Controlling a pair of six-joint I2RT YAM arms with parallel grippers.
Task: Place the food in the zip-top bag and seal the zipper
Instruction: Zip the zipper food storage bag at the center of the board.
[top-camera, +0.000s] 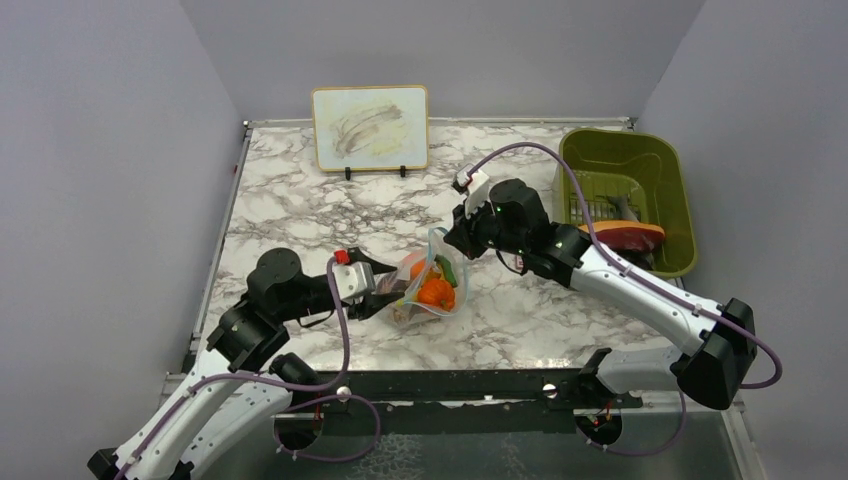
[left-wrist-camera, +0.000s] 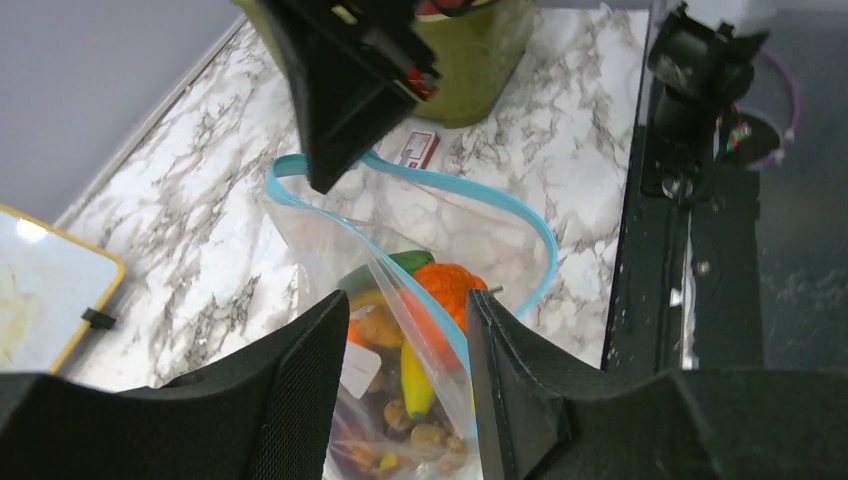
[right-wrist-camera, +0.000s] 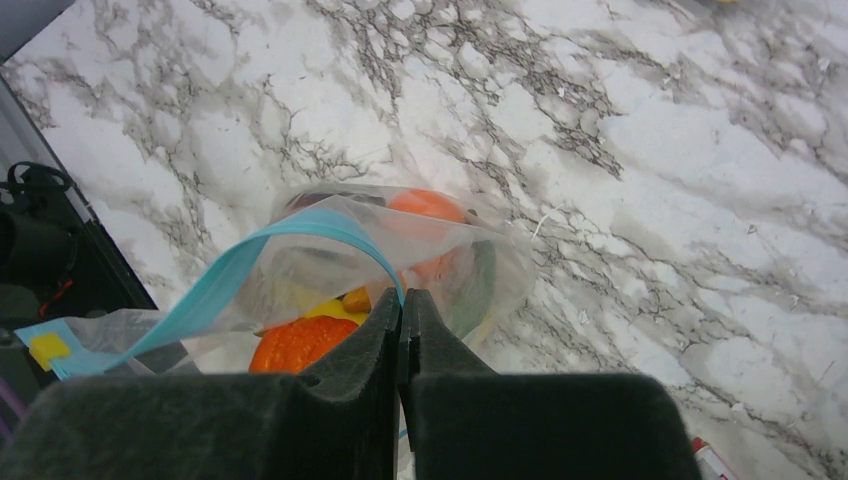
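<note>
Top external view: the clear zip-top bag (top-camera: 412, 300) lay on the marble table (top-camera: 300, 200) between the two arms, its mouth turned toward the right arm and the food (top-camera: 436, 291) inside it. The right gripper (right-wrist-camera: 402, 305) was clamped shut on the light-blue zipper (right-wrist-camera: 215, 283) at the rim of the mouth, holding that edge raised. The strip curved away in an open loop, unsealed. The left gripper (left-wrist-camera: 405, 375) stood with its jaws parted. The bag's lower part lay between its fingers (left-wrist-camera: 300, 390), and whether they pressed on the plastic could not be told. Through the plastic showed a yellow banana (left-wrist-camera: 415, 385), an orange round piece (left-wrist-camera: 450, 285) and a green piece (left-wrist-camera: 395, 265). The darker items at the bottom were too blurred to name. A small red-and-white card (left-wrist-camera: 418, 148) lay on the marble just beyond the bag's mouth, near the olive-green bin (top-camera: 672, 190) at the table's far right corner. A framed board (top-camera: 370, 127) stood propped at the far edge.
</note>
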